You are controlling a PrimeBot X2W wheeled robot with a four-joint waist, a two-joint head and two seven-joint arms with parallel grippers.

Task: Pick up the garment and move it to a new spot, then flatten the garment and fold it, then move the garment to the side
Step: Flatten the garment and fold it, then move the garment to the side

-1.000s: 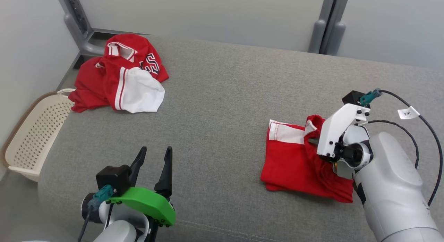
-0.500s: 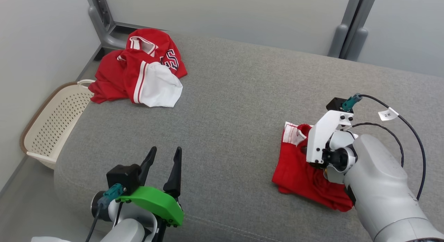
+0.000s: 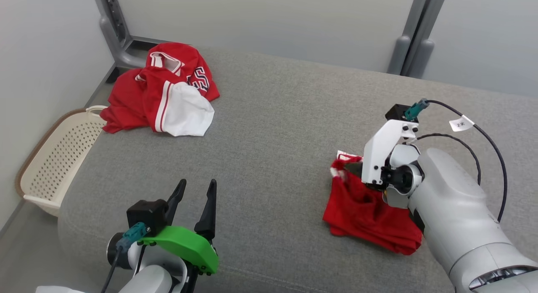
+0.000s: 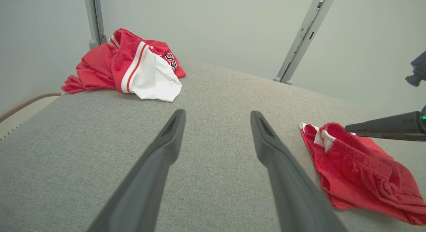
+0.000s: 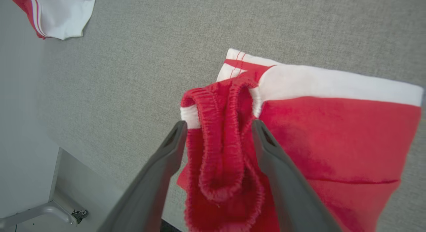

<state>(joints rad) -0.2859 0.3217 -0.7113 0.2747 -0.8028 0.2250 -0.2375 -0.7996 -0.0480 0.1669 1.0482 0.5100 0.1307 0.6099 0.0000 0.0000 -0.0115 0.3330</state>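
Observation:
The garment (image 3: 361,209), a pair of red shorts with white trim, lies folded on the right part of the grey cushion (image 3: 273,137). Its elastic waistband is bunched up at the left end. My right gripper (image 3: 352,169) hovers over that end, its fingers mostly hidden behind the white wrist mount. In the right wrist view, my right gripper (image 5: 218,125) is open and the loose waistband of the garment (image 5: 332,132) lies between its spread fingers. My left gripper (image 3: 196,184) is open and holds nothing at the cushion's front left, well apart from the garment (image 4: 359,165).
A crumpled red and white jersey (image 3: 164,95) lies at the far left corner of the cushion. A cream perforated basket (image 3: 54,158) stands on the floor beyond the left edge. Grey metal posts (image 3: 405,36) rise behind the cushion against the wall.
My right gripper pulled the waistband leftward over the shorts, covering most of the white trim, then opened its jaws. The head camera shifted. The left gripper has kept its place.

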